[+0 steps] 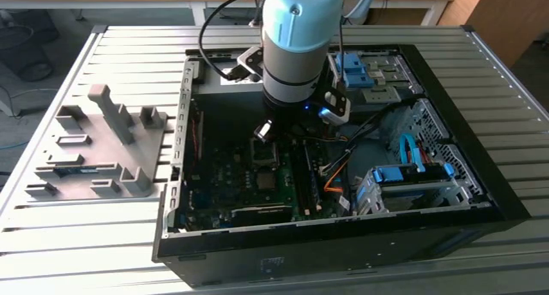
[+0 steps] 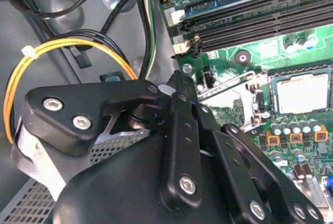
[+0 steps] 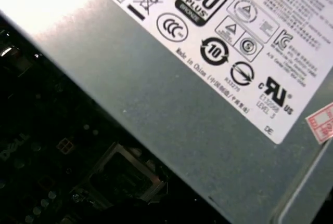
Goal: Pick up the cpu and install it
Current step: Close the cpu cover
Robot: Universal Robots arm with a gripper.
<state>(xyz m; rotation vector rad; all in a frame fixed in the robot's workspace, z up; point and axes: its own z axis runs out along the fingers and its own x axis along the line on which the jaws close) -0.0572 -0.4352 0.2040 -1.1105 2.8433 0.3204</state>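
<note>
The cpu (image 2: 302,92), a small silver-grey square, lies flat in the socket of the green motherboard (image 2: 244,37); a metal socket frame (image 2: 229,86) stands beside it. In the exterior view the cpu (image 1: 269,179) sits mid-board inside the open computer case (image 1: 343,234). My gripper (image 1: 265,130) hangs low inside the case, just beyond the socket toward the case's far side. Its black links (image 2: 179,146) show in the second wrist view, apart from the chip. Nothing is between its shut jaws.
A big grey box with a white label (image 3: 208,78) shows close up in the first wrist view. Memory slots (image 2: 260,21), yellow and black cables (image 2: 78,47), blue drive brackets (image 1: 412,173) and orange cables (image 1: 333,179) crowd the case. A grey parts fixture (image 1: 103,147) stands at the exterior view's left.
</note>
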